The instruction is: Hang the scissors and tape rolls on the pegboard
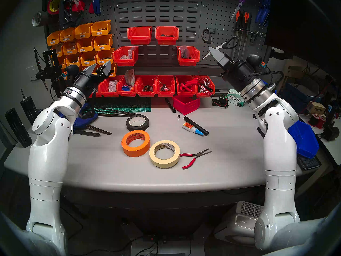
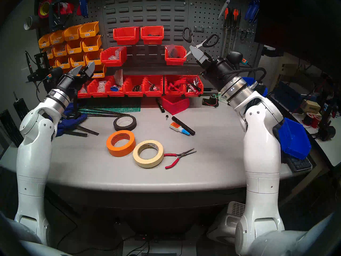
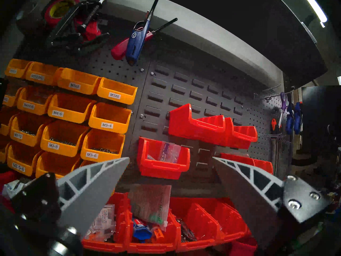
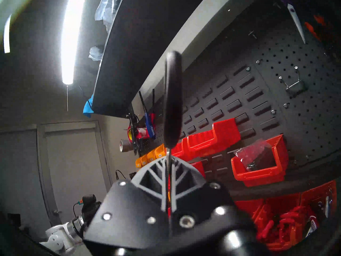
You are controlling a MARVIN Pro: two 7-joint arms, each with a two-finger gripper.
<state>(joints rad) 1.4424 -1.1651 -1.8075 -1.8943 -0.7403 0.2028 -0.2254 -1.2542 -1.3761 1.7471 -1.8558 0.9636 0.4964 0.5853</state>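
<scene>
My right gripper [image 1: 212, 50] [image 2: 193, 49] [image 4: 168, 158] is shut on a blade of the black-handled scissors [image 1: 230, 42] [image 2: 210, 40] [image 4: 172, 102], held up in front of the right pegboard [image 1: 217, 15] [image 2: 203, 15] [image 4: 295, 56]. The scissors are spread open, and both loops are short of the wire hook, which is empty. The orange tape roll [image 1: 135, 152] [image 2: 120, 152] and the cream tape roll [image 1: 164, 164] [image 2: 147, 164] lie flat side by side mid-table. My left gripper [image 1: 102, 64] [image 2: 85, 66] [image 3: 170, 157] is open and empty, raised before the yellow bins.
A black tape roll [image 1: 129, 127], red-handled pliers [image 1: 191, 160], a glue bottle [image 1: 191, 129] and a marker [image 1: 195, 125] lie on the table. Red bins [image 1: 147, 87] line the back, yellow bins [image 1: 83, 45] the left. Purple scissors [image 1: 239, 4] and screwdrivers [image 1: 241, 19] hang on the pegboard.
</scene>
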